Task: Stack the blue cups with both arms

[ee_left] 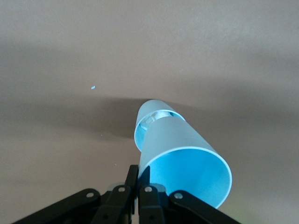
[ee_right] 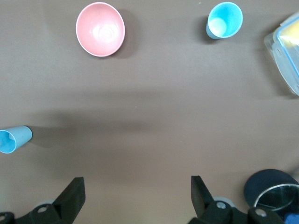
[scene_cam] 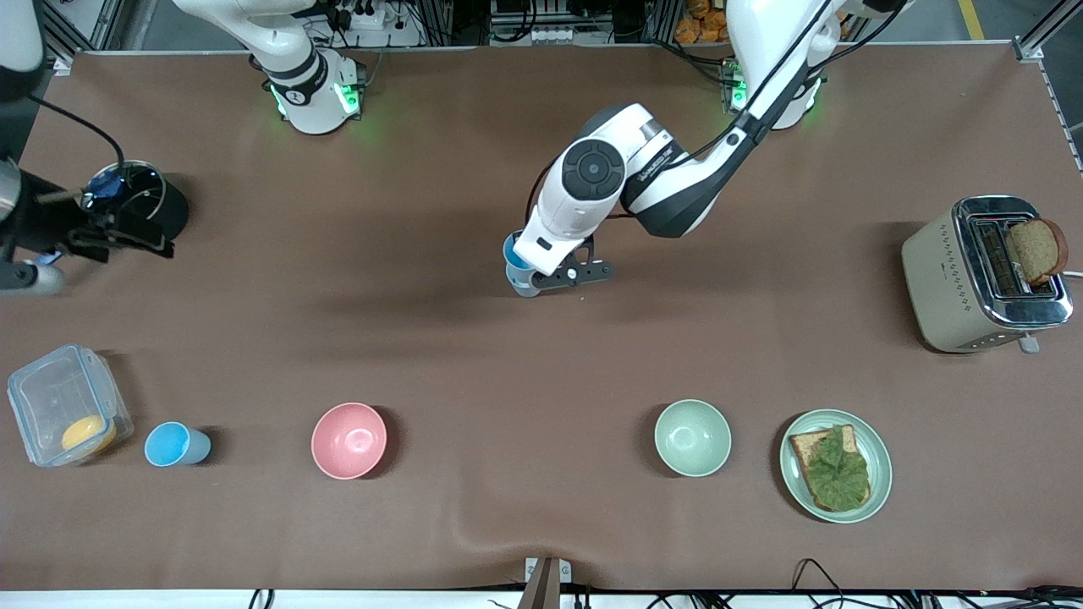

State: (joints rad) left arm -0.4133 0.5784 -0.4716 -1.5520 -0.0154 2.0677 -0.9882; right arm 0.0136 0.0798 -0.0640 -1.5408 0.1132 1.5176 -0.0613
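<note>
Pale green plate (scene_cam: 880, 457), one, round and smooth, on the row nearest the front camera toward the left arm's end of the table; it holds one slice of toast (scene_cam: 810, 445) under a crinkled green leaf (scene_cam: 838, 472). Bowls, two, matte and round, both empty, in the same row: a pale green bowl (scene_cam: 692, 437) beside the plate, and a pink bowl (scene_cam: 349, 440) (ee_right: 100, 29) toward the right arm's end. Standing blue cup (scene_cam: 173, 444) (ee_right: 224, 19), one, a smooth tapered plastic tumbler, upright and empty, between the pink bowl and a clear plastic box (scene_cam: 51, 397) (ee_right: 285, 51); the box has a blue-edged rim and a rounded yellow lump (scene_cam: 88, 434) inside. Held blue cup (scene_cam: 513, 254) (ee_left: 187, 163) (ee_right: 11, 139), one, tilted over the middle of the table, its rim pinched between the closed fingers of the left gripper (scene_cam: 536, 275) (ee_left: 138, 179). The left wrist view shows its base sitting in the mouth of a lower blue cup (scene_cam: 526, 286) (ee_left: 139, 131). Whether that stack touches the brown table cloth (scene_cam: 541, 524) cannot be told. Toaster (scene_cam: 956, 288), one, cream body with chrome top, at the left arm's end, with one slice of brown bread (scene_cam: 1036, 249) standing in a slot. Dark round pot (scene_cam: 161, 207) (ee_right: 273, 186), one, with a shiny rim, at the right arm's end. The right gripper (scene_cam: 118, 235) (ee_right: 135, 196) moves high above the table near that pot with its fingers spread wide and holds nothing.
</note>
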